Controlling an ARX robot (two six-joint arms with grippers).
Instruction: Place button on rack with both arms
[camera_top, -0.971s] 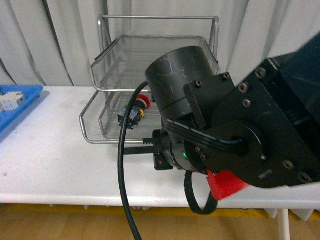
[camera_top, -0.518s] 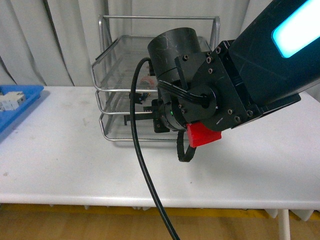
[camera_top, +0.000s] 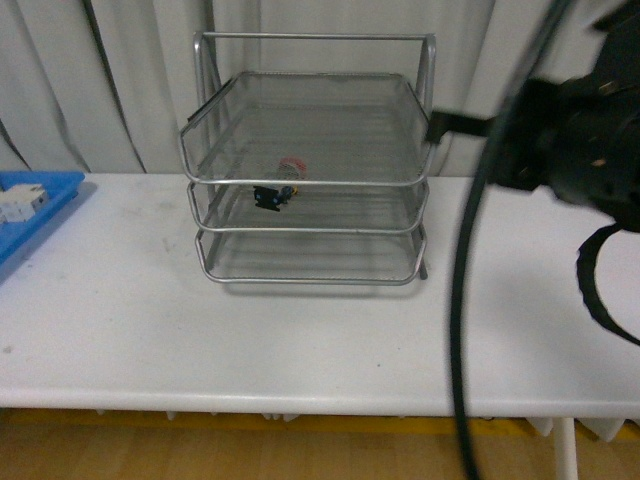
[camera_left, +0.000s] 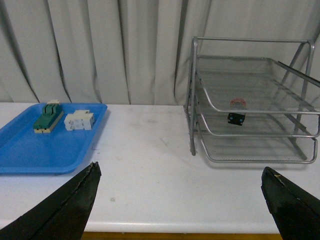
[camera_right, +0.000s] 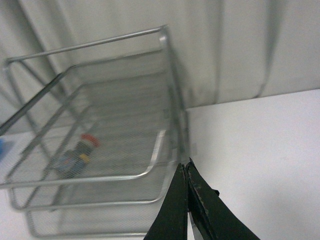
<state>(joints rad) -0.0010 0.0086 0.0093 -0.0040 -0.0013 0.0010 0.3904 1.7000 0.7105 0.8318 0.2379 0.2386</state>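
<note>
The silver wire rack (camera_top: 300, 182) stands at the back middle of the white table, its three tiers flush. The button (camera_top: 275, 193) lies on the middle tier near the left front, red cap toward the back. The left wrist view shows the button (camera_left: 236, 114) inside the rack (camera_left: 192, 95) from afar. My left gripper (camera_left: 180, 169) is open and empty over the table's front edge, far from the rack. My right gripper (camera_right: 186, 164) is shut on nothing, just off the rack's (camera_right: 155, 160) right front corner. The button (camera_right: 77, 152) lies well apart from it, and the tip (camera_top: 440, 125) shows by the rack's right post.
A flat blue tray (camera_left: 45, 150) lies at the table's left with a green-and-cream block (camera_left: 48, 116) and a white blocky component (camera_left: 79, 120); its edge (camera_top: 30, 215) shows in the front view. My right arm's cable (camera_top: 465, 300) hangs across the front right. Curtains hang behind.
The tier holding the button stood pulled out one second ago and now sits flush in the rack. My right arm has swung away from the rack's front to the right.
</note>
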